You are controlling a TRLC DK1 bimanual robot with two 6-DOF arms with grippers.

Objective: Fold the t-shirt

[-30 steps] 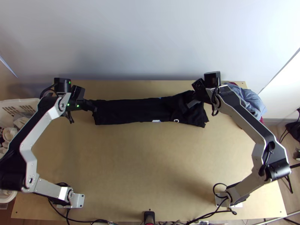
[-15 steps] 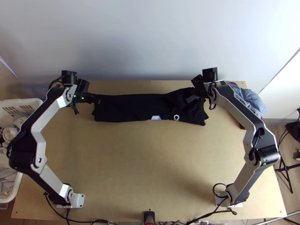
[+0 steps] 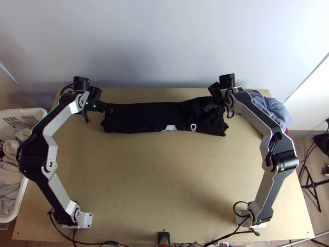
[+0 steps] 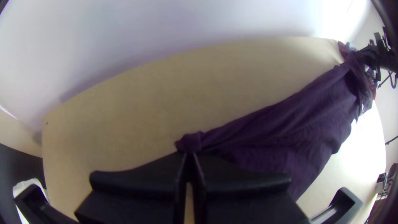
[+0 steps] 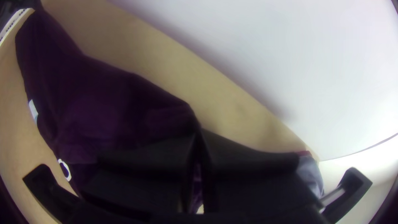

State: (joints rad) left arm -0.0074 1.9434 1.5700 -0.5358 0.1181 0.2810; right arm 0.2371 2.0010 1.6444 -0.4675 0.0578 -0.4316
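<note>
Top view: I count one black t-shirt [image 3: 144, 118], a long strip inside the tabletop's [image 3: 160, 173] twelve-o'clock edge; left gripper [image 3: 110, 109] at eleven, right gripper [image 3: 209, 108] at one, one basket [image 3: 24, 110] at nine.

Left wrist view: my left gripper [image 4: 190, 154] grasps a bunched corner.

Right wrist view: my right gripper [image 5: 199, 133] clenches shirt cloth.

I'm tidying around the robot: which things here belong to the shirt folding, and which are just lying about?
For the job:
black cloth t-shirt, in a long strip
left gripper and right gripper, jaws closed on it

Lying about:
white plastic basket of pale cloths
crumpled blue-grey cloth, far right corner
</note>
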